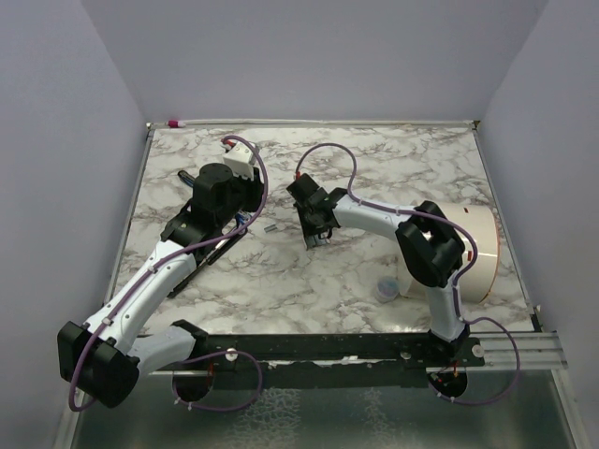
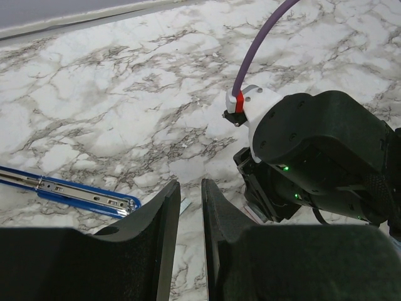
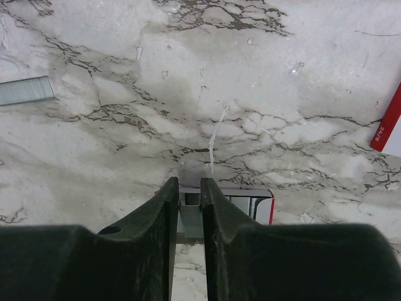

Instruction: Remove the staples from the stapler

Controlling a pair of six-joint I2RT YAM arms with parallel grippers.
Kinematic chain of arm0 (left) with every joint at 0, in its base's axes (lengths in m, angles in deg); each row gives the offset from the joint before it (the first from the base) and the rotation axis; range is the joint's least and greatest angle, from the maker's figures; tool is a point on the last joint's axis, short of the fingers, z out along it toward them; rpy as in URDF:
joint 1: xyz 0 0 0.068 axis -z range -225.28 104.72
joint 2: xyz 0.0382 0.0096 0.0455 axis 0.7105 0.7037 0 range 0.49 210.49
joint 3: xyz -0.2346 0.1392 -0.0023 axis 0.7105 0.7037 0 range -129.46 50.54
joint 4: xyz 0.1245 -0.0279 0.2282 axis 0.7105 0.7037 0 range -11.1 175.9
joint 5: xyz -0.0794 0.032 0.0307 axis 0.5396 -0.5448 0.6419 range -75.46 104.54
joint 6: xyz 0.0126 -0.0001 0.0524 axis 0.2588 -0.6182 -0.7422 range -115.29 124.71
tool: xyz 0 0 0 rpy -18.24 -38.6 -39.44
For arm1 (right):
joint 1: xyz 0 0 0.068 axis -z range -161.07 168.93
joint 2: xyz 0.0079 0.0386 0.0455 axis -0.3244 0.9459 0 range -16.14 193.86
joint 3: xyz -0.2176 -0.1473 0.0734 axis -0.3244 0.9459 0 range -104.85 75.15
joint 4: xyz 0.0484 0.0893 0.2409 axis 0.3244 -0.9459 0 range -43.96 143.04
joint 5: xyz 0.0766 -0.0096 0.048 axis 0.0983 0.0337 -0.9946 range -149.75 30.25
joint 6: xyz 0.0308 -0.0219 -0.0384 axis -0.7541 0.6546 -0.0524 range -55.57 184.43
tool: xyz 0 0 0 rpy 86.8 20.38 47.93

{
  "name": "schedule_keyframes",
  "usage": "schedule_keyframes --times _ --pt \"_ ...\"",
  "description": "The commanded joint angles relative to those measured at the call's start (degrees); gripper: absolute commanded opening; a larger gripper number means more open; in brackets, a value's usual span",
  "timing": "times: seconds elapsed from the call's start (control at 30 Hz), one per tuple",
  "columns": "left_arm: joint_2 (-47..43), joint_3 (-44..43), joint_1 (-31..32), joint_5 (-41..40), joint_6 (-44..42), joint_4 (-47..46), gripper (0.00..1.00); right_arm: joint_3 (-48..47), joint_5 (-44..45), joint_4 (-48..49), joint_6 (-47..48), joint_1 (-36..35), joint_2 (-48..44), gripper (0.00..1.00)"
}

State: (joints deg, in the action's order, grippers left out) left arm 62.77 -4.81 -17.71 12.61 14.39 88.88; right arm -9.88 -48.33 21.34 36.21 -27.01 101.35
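The stapler [image 1: 217,246] lies under my left arm; its open blue-trimmed arm with the metal rail shows in the left wrist view [image 2: 69,191]. My left gripper [image 2: 190,194] hangs well above the table with a narrow gap between its fingers and nothing in it. One loose strip of staples [image 1: 269,226] lies on the marble between the grippers; it also shows in the left wrist view [image 2: 183,205] and the right wrist view [image 3: 25,91]. My right gripper [image 3: 189,191] is letting go of another silvery staple strip [image 3: 190,213], low over the table.
A small open white box with red print [image 3: 250,205] lies right under my right gripper. A red-and-white piece [image 3: 388,122] lies at the right edge. A big white tub [image 1: 473,248] stands at the right, a small pale round thing [image 1: 387,290] beside it.
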Motion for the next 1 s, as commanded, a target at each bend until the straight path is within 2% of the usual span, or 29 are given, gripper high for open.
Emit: schedule_keyframes --times 0.0,0.13,0.33,0.6,0.7,0.83,0.97 --pt "-1.37 0.60 0.46 -0.89 -0.54 0.11 0.24 -1.63 2.29 -1.44 -0.42 -0.80 -0.07 0.22" --pt "-1.35 0.57 0.49 -0.88 -0.55 0.08 0.24 -1.54 2.07 -1.91 -0.45 -0.90 -1.08 0.27" --pt "-1.26 0.68 0.51 -0.97 -0.54 0.09 0.24 -1.00 1.74 -3.08 -0.27 -1.09 -4.23 0.29" --pt "-0.49 1.03 0.47 -0.62 -0.32 -0.15 0.24 3.23 1.48 -2.05 2.85 -0.77 -11.46 0.48" --pt "0.21 0.92 0.40 -0.26 -0.19 -0.12 0.24 6.20 -1.86 0.97 5.56 0.87 -13.47 0.58" --pt "1.38 1.03 0.12 0.49 0.15 -0.10 0.24 5.15 -7.47 0.10 5.89 4.32 -11.54 0.59" --pt "2.34 1.10 -0.25 0.23 0.35 0.04 0.24 2.42 -10.58 -1.92 6.66 6.31 -8.46 0.66"
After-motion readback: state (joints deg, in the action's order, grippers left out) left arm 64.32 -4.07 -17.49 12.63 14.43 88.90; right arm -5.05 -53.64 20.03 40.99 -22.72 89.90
